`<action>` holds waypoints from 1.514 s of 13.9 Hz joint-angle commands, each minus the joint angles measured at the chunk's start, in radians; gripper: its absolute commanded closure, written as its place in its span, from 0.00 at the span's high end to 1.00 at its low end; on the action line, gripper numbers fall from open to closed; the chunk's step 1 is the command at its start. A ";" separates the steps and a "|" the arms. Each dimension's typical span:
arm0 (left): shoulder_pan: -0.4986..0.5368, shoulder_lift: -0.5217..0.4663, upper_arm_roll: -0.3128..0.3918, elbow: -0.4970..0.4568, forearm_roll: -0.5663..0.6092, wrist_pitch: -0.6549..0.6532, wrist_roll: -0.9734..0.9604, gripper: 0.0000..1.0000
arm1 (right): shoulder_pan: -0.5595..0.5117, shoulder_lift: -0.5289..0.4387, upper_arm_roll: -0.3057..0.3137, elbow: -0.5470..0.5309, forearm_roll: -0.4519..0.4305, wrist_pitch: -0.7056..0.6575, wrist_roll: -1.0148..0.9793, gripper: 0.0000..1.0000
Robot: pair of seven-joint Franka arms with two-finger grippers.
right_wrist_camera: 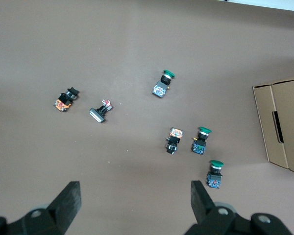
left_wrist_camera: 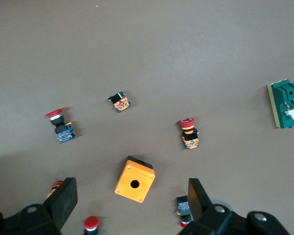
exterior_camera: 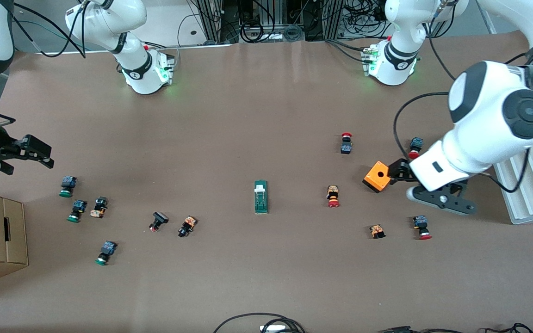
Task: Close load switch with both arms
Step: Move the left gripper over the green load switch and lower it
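Nothing is done yet. The right gripper (exterior_camera: 40,155) hangs with fingers spread over the green push buttons (exterior_camera: 77,210) at its end of the table. The load switch (exterior_camera: 261,197) lies untouched mid-table. The left gripper (exterior_camera: 398,178), fingers apart, hovers over the orange box (exterior_camera: 377,176).

The load switch (exterior_camera: 261,197) is ringed by bare table; the nearest obstacles, a red-capped push button (exterior_camera: 332,196) and an orange-backed button (exterior_camera: 187,226), are set well apart.
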State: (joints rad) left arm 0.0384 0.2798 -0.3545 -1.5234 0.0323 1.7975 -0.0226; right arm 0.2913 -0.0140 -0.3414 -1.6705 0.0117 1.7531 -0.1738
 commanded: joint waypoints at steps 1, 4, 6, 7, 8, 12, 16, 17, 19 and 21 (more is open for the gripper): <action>-0.054 -0.002 -0.001 0.008 0.020 0.014 -0.109 1.00 | 0.005 0.005 -0.004 0.015 0.004 0.002 0.013 1.00; -0.123 -0.014 -0.001 0.011 0.064 0.020 -0.236 1.00 | 0.002 0.006 -0.005 0.015 0.004 0.002 0.011 1.00; -0.181 -0.024 -0.001 0.015 0.096 0.023 -0.336 1.00 | 0.002 0.006 -0.005 0.015 0.004 0.002 0.011 1.00; -0.204 -0.024 -0.001 0.017 0.115 0.037 -0.376 1.00 | 0.002 0.006 -0.004 0.015 0.004 0.002 0.013 1.00; -0.236 -0.025 -0.001 0.014 0.133 0.058 -0.420 1.00 | 0.005 0.005 -0.004 0.015 0.004 0.003 0.013 1.00; -0.388 -0.014 0.000 0.005 0.240 0.143 -0.710 1.00 | 0.005 0.006 -0.004 0.015 0.002 0.002 0.013 1.00; -0.495 0.002 -0.001 -0.061 0.400 0.262 -1.020 1.00 | 0.005 0.006 -0.004 0.015 0.002 0.002 0.013 1.00; -0.527 0.010 -0.001 -0.085 0.449 0.299 -1.122 1.00 | 0.005 0.006 -0.004 0.015 0.002 0.003 0.013 1.00; -0.563 0.045 -0.010 -0.109 0.585 0.315 -1.299 1.00 | 0.005 0.006 -0.004 0.015 0.002 0.003 0.013 1.00; -0.587 0.084 -0.030 -0.107 0.670 0.316 -1.428 1.00 | 0.005 0.006 -0.004 0.015 0.002 0.002 0.013 1.00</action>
State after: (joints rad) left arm -0.5292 0.3317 -0.3779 -1.6327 0.6252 2.0986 -1.3342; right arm 0.2916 -0.0138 -0.3416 -1.6704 0.0117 1.7536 -0.1738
